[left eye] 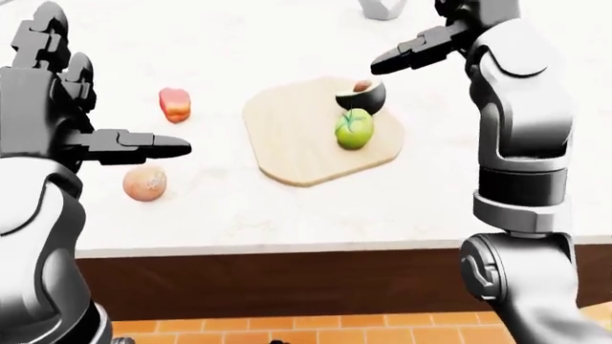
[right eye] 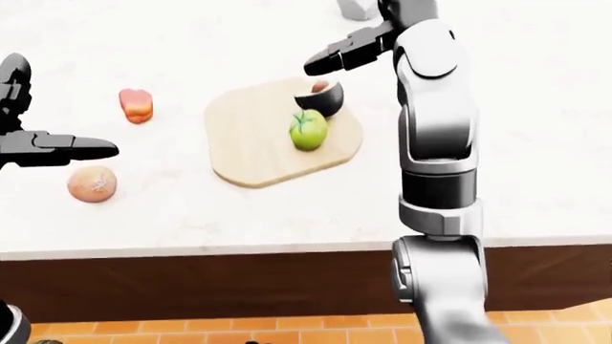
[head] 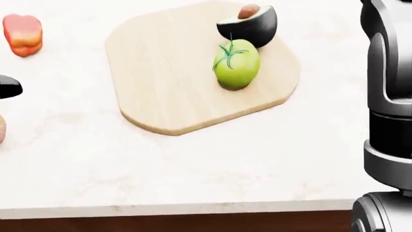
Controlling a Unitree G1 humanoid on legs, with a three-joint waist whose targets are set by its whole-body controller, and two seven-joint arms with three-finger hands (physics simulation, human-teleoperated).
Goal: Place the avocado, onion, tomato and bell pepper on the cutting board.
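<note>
We stand at a pale marble counter [left eye: 287, 208] with a dark wood face and orange floor tiles [left eye: 316, 330] below. Our left hand [left eye: 91, 129] hovers at the left-eye view's left, fingers [left eye: 143, 145] stretched out and spread, holding nothing. Just below those fingertips lies the onion [left eye: 146, 183]; above and right of them sits the bell pepper [left eye: 174, 104], both off the cutting board [left eye: 287, 136]. On the board the green tomato [head: 236, 64] touches the halved avocado [head: 251, 26]. Our right hand [left eye: 421, 46] hangs just above the avocado, fingers [left eye: 397, 57] extended, gripping nothing. A grey object [left eye: 382, 8] at the top edge is cut off and we cannot identify it.
</note>
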